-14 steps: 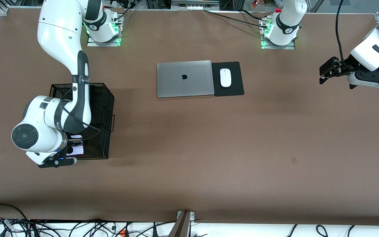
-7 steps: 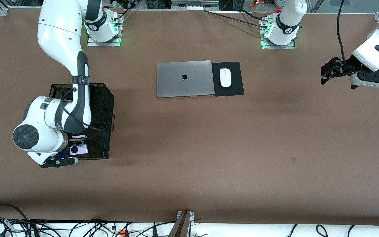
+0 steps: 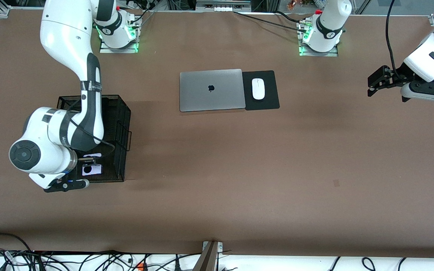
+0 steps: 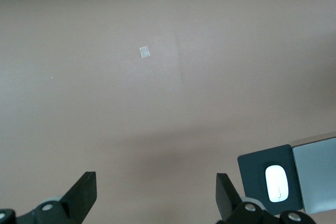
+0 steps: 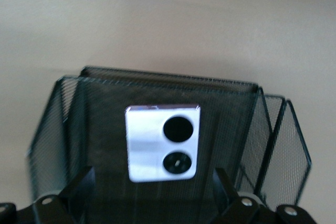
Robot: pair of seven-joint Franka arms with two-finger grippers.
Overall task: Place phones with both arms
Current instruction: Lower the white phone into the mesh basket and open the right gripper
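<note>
A squarish lilac-white phone [image 3: 92, 170] with two black circles rests inside the black mesh rack [image 3: 121, 113], in the part nearest the front camera. In the right wrist view the phone [image 5: 163, 142] lies against the rack's mesh wall [image 5: 68, 124]. My right gripper [image 5: 152, 179] hangs open just above the phone, its fingers on either side and apart from it. In the front view the right wrist hides most of that gripper. My left gripper [image 3: 370, 85] waits open and empty over bare table at the left arm's end, and its left wrist view [image 4: 155, 187] shows only table between the fingers.
A shut silver laptop [image 3: 211, 89] lies mid-table near the bases, with a white mouse [image 3: 258, 89] on a black pad [image 3: 269, 101] beside it. The mouse [image 4: 276, 183] also shows in the left wrist view. A small pale mark [image 3: 336, 183] sits on the brown tabletop.
My right gripper has opened and let go of the lilac-white phone, which now rests in the rack with its black circles showing. The right arm has lifted slightly. The left arm has barely shifted.
</note>
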